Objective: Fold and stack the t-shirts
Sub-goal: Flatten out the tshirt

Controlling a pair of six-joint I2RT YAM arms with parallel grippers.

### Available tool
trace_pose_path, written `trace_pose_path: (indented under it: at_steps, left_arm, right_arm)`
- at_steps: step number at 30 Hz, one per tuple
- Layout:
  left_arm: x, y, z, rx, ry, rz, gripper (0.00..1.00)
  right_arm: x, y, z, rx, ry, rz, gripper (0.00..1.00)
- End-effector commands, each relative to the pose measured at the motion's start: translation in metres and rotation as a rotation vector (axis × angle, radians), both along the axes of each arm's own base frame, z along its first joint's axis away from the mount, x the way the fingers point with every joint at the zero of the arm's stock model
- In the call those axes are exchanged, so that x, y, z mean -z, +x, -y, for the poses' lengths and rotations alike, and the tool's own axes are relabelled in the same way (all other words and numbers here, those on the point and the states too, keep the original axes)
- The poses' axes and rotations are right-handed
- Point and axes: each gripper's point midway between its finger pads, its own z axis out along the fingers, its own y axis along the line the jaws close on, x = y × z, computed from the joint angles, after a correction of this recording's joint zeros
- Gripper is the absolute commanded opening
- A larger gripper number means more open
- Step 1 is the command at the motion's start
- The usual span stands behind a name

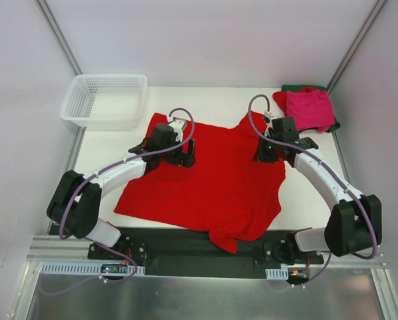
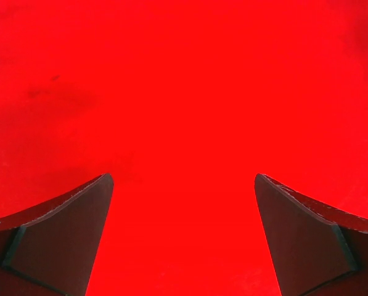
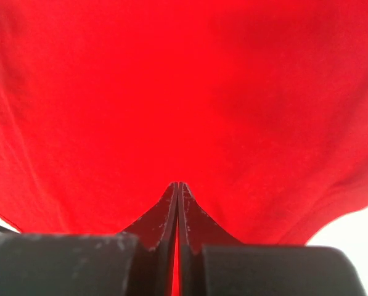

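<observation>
The top view looks steeply down from above and behind the arm bases, taking in the whole counter (image 1: 219, 103) from near edge to far corners. The left wrist view faces down on the bright red t-shirt (image 1: 212, 187) from so close that cloth fills everything between the left hand's (image 2: 182, 176) wide-set fingers. The right wrist view is as close, looking past the right hand's (image 3: 179, 184) pressed-together fingers at the same shirt toward the counter's right edge, with bare counter in its lower right corner.
</observation>
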Motion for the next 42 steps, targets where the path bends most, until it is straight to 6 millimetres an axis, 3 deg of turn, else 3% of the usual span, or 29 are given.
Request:
trace_pose_path:
  at_steps: [1,10,15,23,32,42]
  left_arm:
    - [-0.027,0.011,-0.001,-0.041,-0.05,0.086,0.99]
    - [-0.036,0.017,-0.005,-0.042,-0.018,0.137,0.99]
    - [-0.036,0.02,-0.01,-0.043,0.006,0.146,1.0]
    - [-0.032,0.025,-0.016,-0.053,0.021,0.137,0.99]
    - [-0.03,0.031,-0.026,-0.081,0.03,0.129,0.99]
    - [-0.028,0.036,-0.031,-0.096,0.039,0.117,0.99]
  right_arm:
    - [0.019,0.006,-0.016,-0.01,0.041,-0.063,0.01]
    - [0.061,0.031,-0.029,-0.049,-0.014,-0.158,0.01]
    - [0.077,0.045,-0.021,-0.056,-0.103,-0.163,0.01]
    - [0.081,0.073,-0.009,-0.042,-0.224,-0.172,0.01]
    - [0.097,0.082,-0.005,-0.069,-0.292,-0.234,0.01]
    - [0.096,0.102,0.001,-0.088,-0.364,-0.229,0.01]
